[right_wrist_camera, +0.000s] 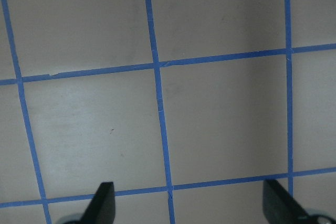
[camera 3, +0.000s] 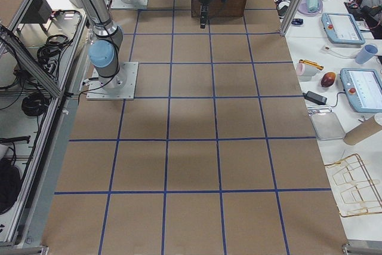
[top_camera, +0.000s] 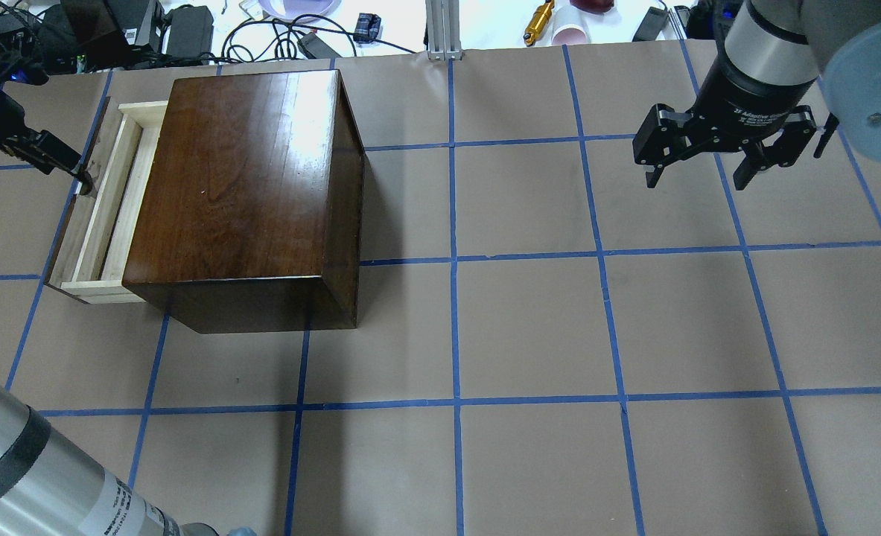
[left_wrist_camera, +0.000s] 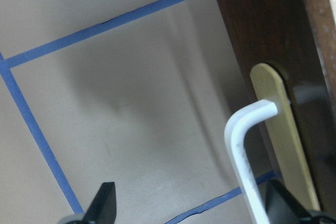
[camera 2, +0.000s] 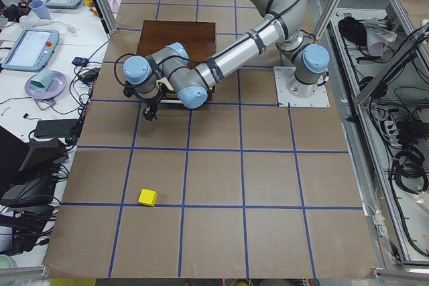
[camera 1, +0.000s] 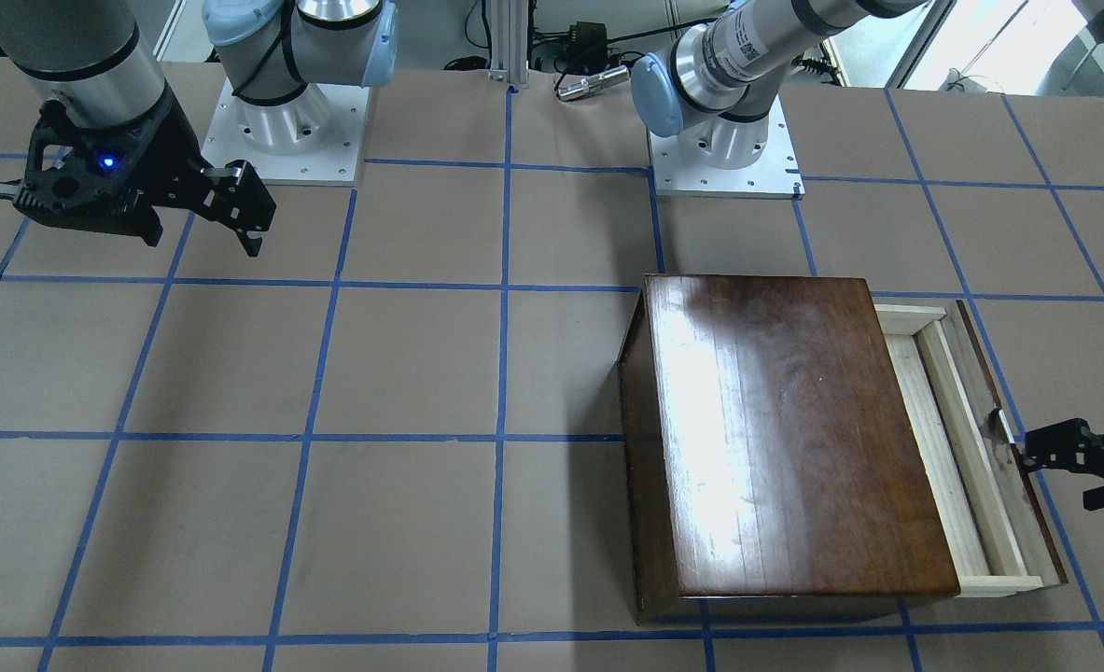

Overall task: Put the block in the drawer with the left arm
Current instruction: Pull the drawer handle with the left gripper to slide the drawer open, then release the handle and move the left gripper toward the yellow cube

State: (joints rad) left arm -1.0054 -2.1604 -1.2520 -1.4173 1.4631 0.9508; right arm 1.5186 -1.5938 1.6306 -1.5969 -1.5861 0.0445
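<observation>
1. The surface (top_camera: 529, 327) is covered in brown paper and marked into squares by blue tape lines (top_camera: 453, 223). Beyond its far edge lie cables and small desk items.
2. A wooden box (top_camera: 239, 179) with a glossy dark-brown top stands toward the robot's left side of the surface.
3. The drawer (top_camera: 101, 216) is pulled partly out of the box on the side facing the table's left end. Its pale wood tray shows past the box top, and its dark front faces outward.
4. The left gripper (top_camera: 77, 173) is down at the drawer front. In the left wrist view its jaws stand wide apart with the white bent handle (left_wrist_camera: 244, 145) between them, close to one finger. Whether that finger touches the handle is hard to tell, and the jaws have hold of nothing.
5. The block (camera 2: 148, 197), a small yellow cube, lies on the surface well apart from the drawer, out toward the table's left end. In the overhead view only a sliver of it shows at the left edge.
6. The right gripper (top_camera: 699, 177) hangs above bare paper on the robot's right, well apart from the box. Its jaws are spread wide and empty.
</observation>
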